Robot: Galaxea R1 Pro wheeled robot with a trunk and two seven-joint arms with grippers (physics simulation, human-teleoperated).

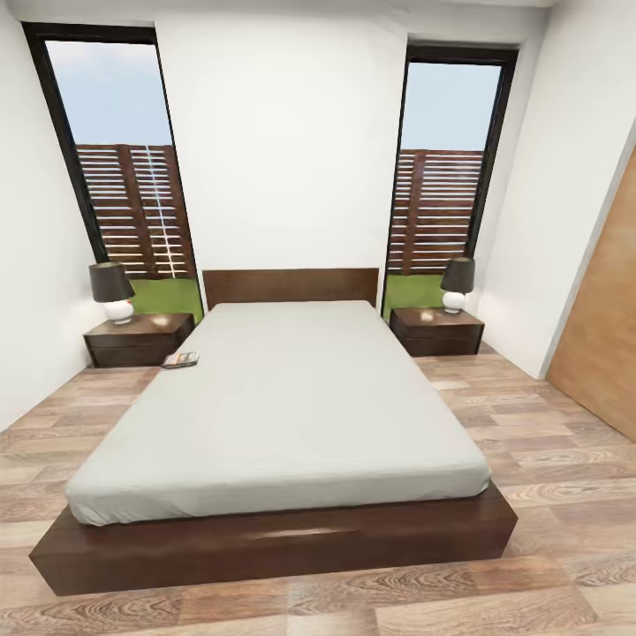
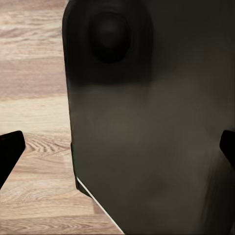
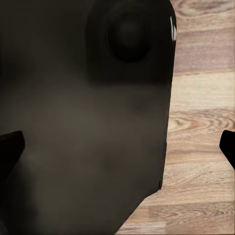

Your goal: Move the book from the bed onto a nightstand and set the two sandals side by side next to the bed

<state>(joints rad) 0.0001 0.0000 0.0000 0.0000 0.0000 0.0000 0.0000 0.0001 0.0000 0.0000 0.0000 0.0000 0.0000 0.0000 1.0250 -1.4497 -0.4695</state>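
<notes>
I face the foot of the bed point(image 1: 291, 397), a low dark-brown platform with a plain light-grey mattress. The book point(image 1: 181, 359), small with a pale cover, lies at the mattress's left edge near the headboard, close to the left nightstand point(image 1: 139, 339). A second nightstand point(image 1: 437, 330) stands to the right of the headboard. The blue sandals are out of view. My left gripper point(image 2: 117, 149) and right gripper point(image 3: 117, 147) are both open, fingertips wide apart, each hanging beside my dark body above the floor and holding nothing.
Each nightstand carries a lamp with a dark shade point(image 1: 112, 291) point(image 1: 457, 283). Tall windows flank the headboard. A brown wooden door point(image 1: 605, 336) lines the right wall. Wood-plank floor point(image 1: 548, 442) runs along both sides of the bed.
</notes>
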